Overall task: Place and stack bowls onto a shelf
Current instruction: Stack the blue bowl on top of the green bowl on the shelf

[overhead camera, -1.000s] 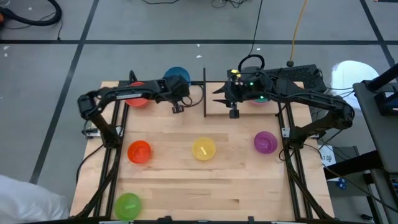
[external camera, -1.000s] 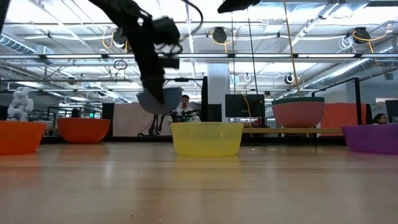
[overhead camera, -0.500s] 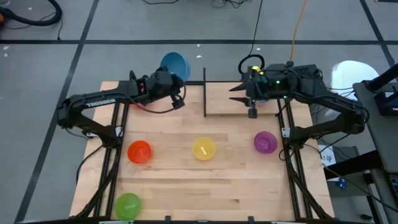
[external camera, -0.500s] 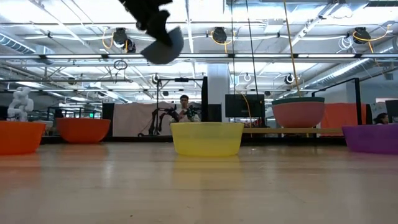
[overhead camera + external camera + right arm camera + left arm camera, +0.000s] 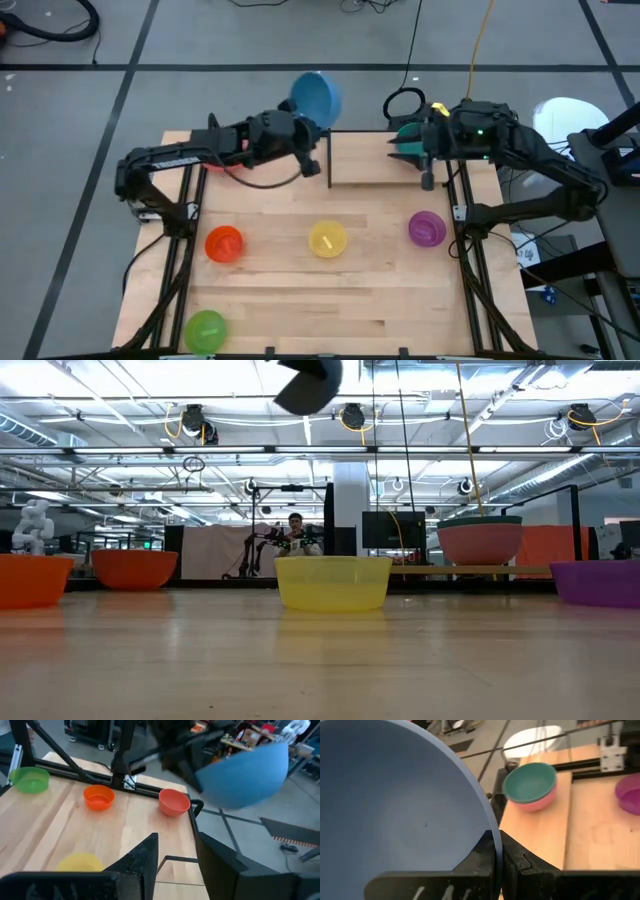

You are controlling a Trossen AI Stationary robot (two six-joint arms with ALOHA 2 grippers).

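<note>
My left gripper [image 5: 306,138] is shut on a blue bowl [image 5: 316,95] and carries it high over the shelf's left end; the low view shows the bowl [image 5: 310,384] at the top of the picture. The shelf [image 5: 372,166] is a pale board with black bars, lying at the table's far edge. A teal bowl [image 5: 530,781] sits nested in a pink bowl [image 5: 534,805] on its right end. My right gripper [image 5: 177,842] is open above that end and touches nothing. Yellow [image 5: 327,240], orange [image 5: 224,243], purple [image 5: 426,228] and green [image 5: 206,328] bowls stand on the tabletop. My left gripper holds the blue bowl by its rim [image 5: 489,827], one finger [image 5: 477,857] inside the bowl and the other [image 5: 516,856] outside. The bowl is lifted clear of everything and sits tilted in the hold, its hollow facing back toward the gripper.
A red bowl [image 5: 173,802] stands at the table's far left, mostly under my left arm in the high view. An upright black bar [image 5: 329,160] marks the shelf's left end. The shelf board between that bar and the nested bowls is bare.
My left gripper has carried the blue bowl up from near the tabletop and toward the table's right, to above the shelf's left end. My right gripper has drawn back toward the table's right, along the shelf to its right end.
</note>
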